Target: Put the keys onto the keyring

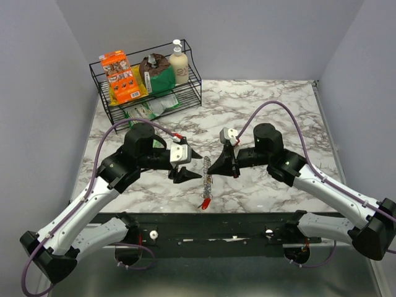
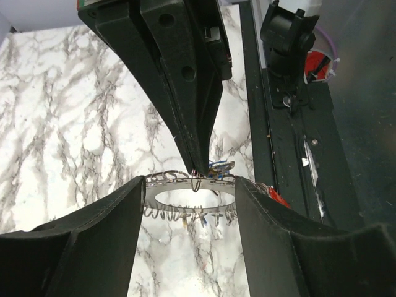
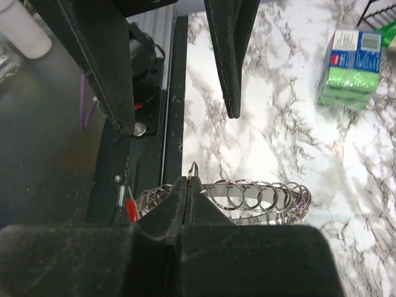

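The keyring (image 1: 206, 173), a thin, coil-like loop of wire, looked light, springy and slippery, and was best pinched on a single turn. The right gripper (image 3: 189, 182) had its jaws fully closed on one such turn near the middle of the loop. The left gripper (image 2: 189, 185) stood wide open and held nothing, its fingers straddling the ring from the left, while the ring ran near-to-far between the two tools over the marble table (image 1: 278, 105), a red key (image 1: 204, 203) at its near end.
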